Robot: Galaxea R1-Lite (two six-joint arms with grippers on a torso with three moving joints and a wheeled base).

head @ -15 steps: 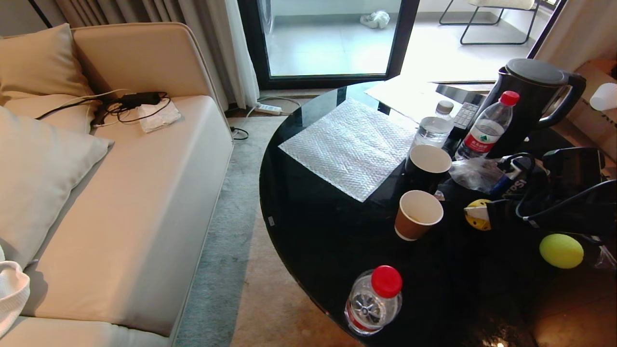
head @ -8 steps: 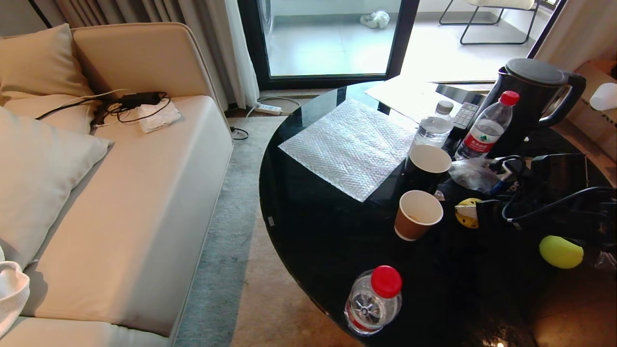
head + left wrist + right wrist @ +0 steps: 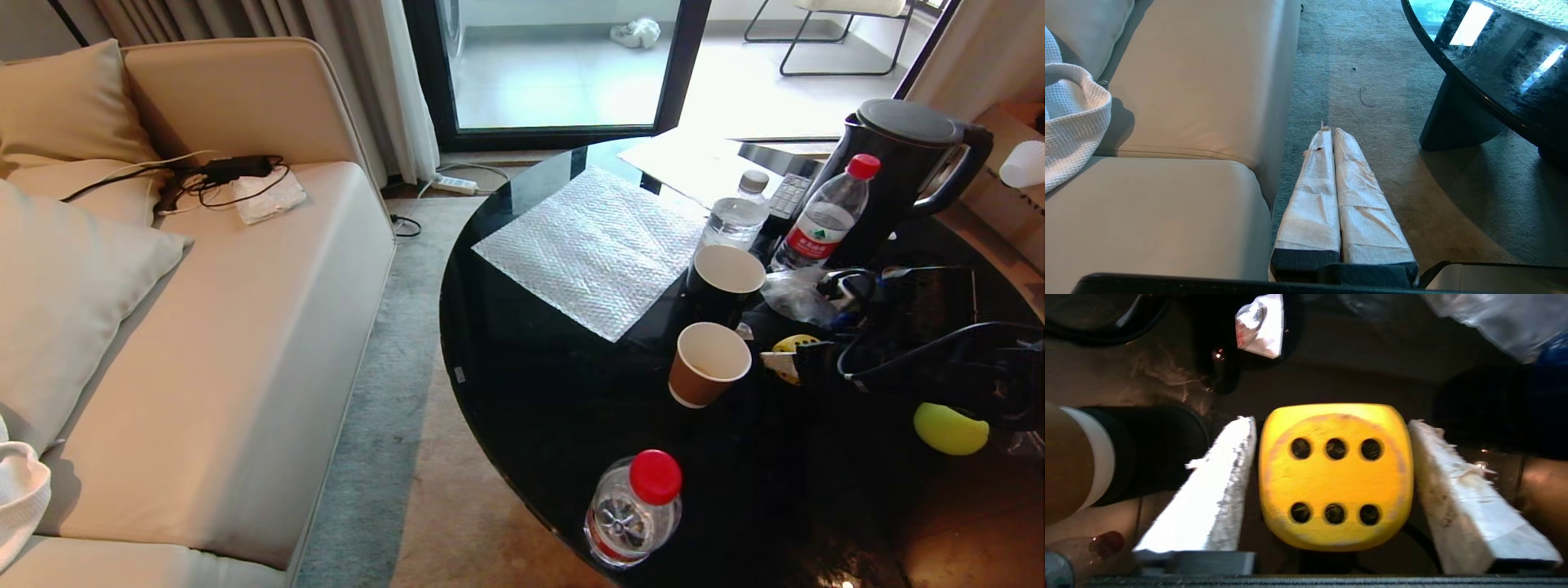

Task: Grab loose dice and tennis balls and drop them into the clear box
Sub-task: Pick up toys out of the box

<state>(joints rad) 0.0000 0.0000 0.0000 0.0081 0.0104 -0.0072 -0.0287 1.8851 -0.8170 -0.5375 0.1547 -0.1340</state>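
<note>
brown paper cup and black cup just beside, right gripper low over black table, fingers parted around yellow die, not clamping it, tennis ball near

Beige sofa on the left w/ cushions at the back; cables on the seat. Grey curtains behind it. Dark-framed glass door at the far end, daylight on pale tile outside; chair legs beyond. Round glossy black tabletop on the right, dark base under it. Grey-green carpet btwn sofa & tabletop, tan patch nearer. Power strip on the floor by the door.
</note>
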